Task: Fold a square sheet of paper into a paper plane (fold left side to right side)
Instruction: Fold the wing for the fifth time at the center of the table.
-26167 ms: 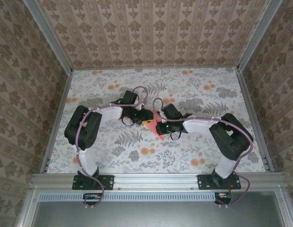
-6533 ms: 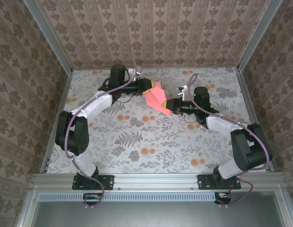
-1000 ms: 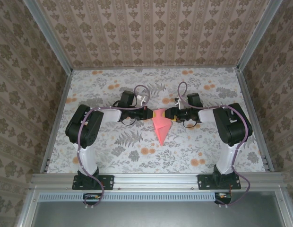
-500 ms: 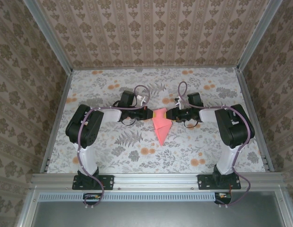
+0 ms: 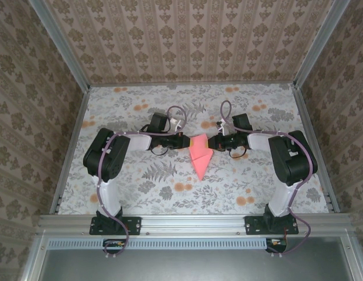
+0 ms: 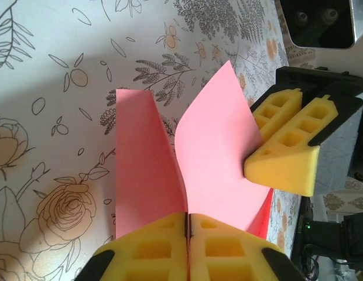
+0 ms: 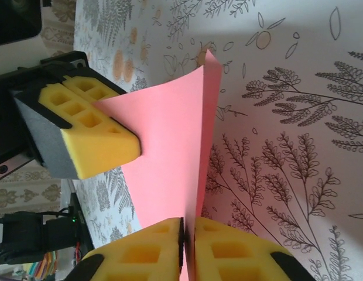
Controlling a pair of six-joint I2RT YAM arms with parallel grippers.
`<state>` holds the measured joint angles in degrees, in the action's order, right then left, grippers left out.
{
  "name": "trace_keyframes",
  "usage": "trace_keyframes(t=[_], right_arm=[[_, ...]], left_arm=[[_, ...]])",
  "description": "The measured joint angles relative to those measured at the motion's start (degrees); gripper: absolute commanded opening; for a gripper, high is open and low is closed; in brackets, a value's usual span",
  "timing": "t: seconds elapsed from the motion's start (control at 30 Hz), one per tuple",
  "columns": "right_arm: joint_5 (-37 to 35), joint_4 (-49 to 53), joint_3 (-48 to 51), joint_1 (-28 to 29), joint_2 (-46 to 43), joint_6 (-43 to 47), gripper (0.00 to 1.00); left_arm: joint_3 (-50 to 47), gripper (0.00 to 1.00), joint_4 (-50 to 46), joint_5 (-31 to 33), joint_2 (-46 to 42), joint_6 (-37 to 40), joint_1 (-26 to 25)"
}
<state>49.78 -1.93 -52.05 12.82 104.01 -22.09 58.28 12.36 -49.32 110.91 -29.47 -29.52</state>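
Left gripper (image 6: pixel 187 219): pads pressed together, pink paper running into the seam between them.
Right gripper (image 7: pixel 182 225): likewise closed, nipping a raised edge from the opposite side.
Paper plane (image 5: pixel 200 158): mid-table (image 5: pixel 140 175) between both grippers, with its wide end pinched, flaps lifted and nose towards the near edge.
Layers caught: hard to tell from these angles.
Step in hand: probably carrying the left side over onto the right.
Doing it well: anchor the right, swing the left across low, match the edges, then press. Never pull apart, since thin paper tears.
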Motion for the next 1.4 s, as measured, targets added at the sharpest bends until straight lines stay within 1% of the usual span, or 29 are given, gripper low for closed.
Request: trace_keyframes(t=[0.13, 0.2, 0.27, 0.33, 0.4, 0.53, 0.6, 0.67, 0.87, 1.13, 1.23, 1.4], right_arm=[[-1.75, 2.89, -0.28, 0.0, -1.25, 0.37, 0.02], [-2.91, 4.04, -0.33, 0.15, -2.08, 0.24, 0.01], [-4.11, 4.94, -0.33, 0.39, -2.78, -0.48, 0.01], [-5.44, 5.64, -0.33, 0.72, -3.48, -1.18, 0.01], [-6.86, 6.23, -0.33, 1.29, -4.09, -2.23, 0.0], [-10.47, 8.24, -0.79, 3.08, -4.79, -4.42, 0.0], [-12.24, 9.11, -1.31, 4.04, -4.9, -5.68, 0.01], [-13.97, 9.75, -1.88, 4.85, -4.94, -7.17, 0.01], [-19.06, 11.41, -4.15, 6.32, -4.94, -12.94, 0.01], [-23.54, 12.87, -8.92, 8.09, -3.63, -18.6, 0.0], [-24.15, 12.92, -9.7, 8.85, -2.67, -19.96, 0.0], [-25.03, 13.05, -9.81, 9.22, -1.53, -21.88, 0.0]], left_arm=[[1.9, 0.37, -2.29, 0.59, -0.04, 1.7, 0.0], [3.06, 0.46, -4.66, 1.68, -0.48, 2.97, 0.0], [4.13, 0.52, -7.39, 3.08, -1.64, 4.35, 0.07], [5.11, 0.62, -10.62, 5.14, -3.65, 6.29, 0.17], [5.68, 0.66, -13.79, 7.5, -6.23, 8.07, 0.35], [5.84, 0.68, -19.47, 13.49, -12.48, 11.37, 0.17], [5.84, 0.68, -22.29, 16.52, -15.5, 12.85, -0.76], [5.84, 0.69, -24.74, 19.23, -18.01, 13.97, -2.45], [5.25, 0.71, -30.93, 26.47, -23.37, 15.65, -10.27], [4.7, 0.73, -35.47, 33.53, -22.84, 15.34, -19.89], [4.72, 0.73, -36.15, 35.82, -20.92, 14.8, -22.4], [5.07, 0.73, -37.62, 40.46, -16.87, 14.08, -24.28]])
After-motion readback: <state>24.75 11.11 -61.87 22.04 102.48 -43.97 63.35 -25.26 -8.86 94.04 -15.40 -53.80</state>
